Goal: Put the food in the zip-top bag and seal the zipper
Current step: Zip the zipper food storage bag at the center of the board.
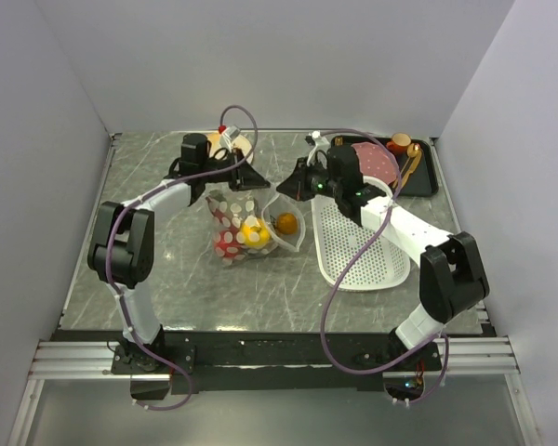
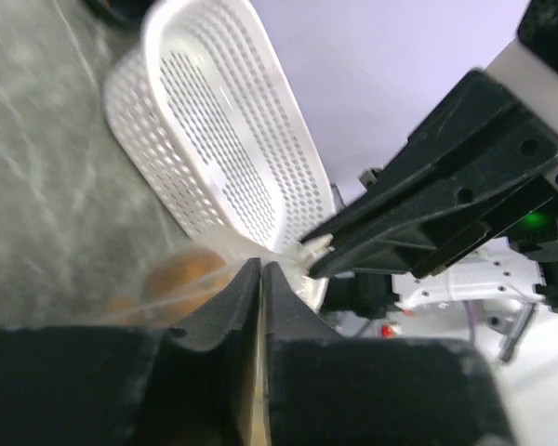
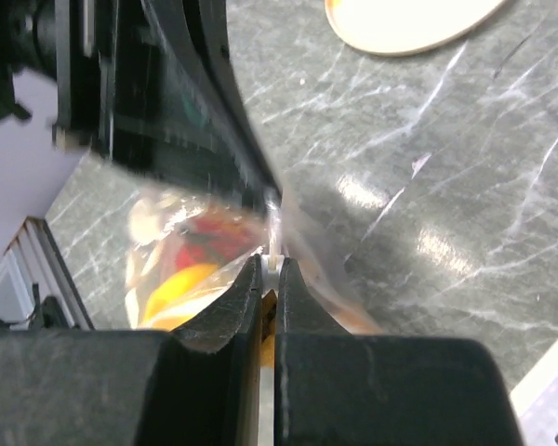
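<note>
The clear, white-dotted zip-top bag (image 1: 234,223) lies at the middle of the table. It holds food: a yellow round fruit (image 1: 254,232), a brown oval (image 1: 286,223) and red pieces (image 3: 200,242). My left gripper (image 1: 260,183) and right gripper (image 1: 289,186) meet tip to tip over the bag's mouth. The right gripper (image 3: 272,269) is shut on the white zipper (image 3: 273,237), which runs on up to the left gripper's dark fingers (image 3: 195,121). In the left wrist view the left gripper (image 2: 261,267) has its jaws pressed together on the bag's edge, close beside the right gripper (image 2: 318,251).
A white perforated basket (image 1: 363,246) lies just right of the bag, under the right arm. A black tray (image 1: 428,172) with a pink plate (image 1: 377,160) stands at the back right. A pale round disc (image 1: 239,144) lies behind the left wrist.
</note>
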`<state>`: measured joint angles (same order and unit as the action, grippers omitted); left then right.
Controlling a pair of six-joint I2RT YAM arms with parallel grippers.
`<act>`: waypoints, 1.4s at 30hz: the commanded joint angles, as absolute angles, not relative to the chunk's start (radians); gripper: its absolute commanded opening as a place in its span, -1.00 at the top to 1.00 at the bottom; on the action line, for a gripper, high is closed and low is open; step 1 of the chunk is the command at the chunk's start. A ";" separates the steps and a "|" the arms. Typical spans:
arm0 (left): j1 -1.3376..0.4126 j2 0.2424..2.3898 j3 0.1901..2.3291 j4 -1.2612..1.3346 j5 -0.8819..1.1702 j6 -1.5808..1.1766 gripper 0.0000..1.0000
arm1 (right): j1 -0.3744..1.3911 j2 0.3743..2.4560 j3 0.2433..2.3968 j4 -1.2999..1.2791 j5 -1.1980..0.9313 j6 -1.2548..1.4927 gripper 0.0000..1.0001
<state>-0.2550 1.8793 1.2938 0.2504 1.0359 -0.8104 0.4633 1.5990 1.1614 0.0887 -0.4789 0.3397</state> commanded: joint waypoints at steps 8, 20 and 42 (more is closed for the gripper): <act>-0.172 1.943 1.382 0.451 1.091 -0.833 0.49 | 0.457 1.555 1.210 -0.052 -0.543 0.296 1.00; -0.252 2.059 1.609 0.119 1.293 -0.525 -0.43 | 0.448 1.536 1.212 -0.006 -0.517 0.333 1.00; -0.330 2.043 1.522 0.267 1.319 -0.568 -0.11 | 0.413 1.509 1.209 0.029 -0.555 0.371 1.00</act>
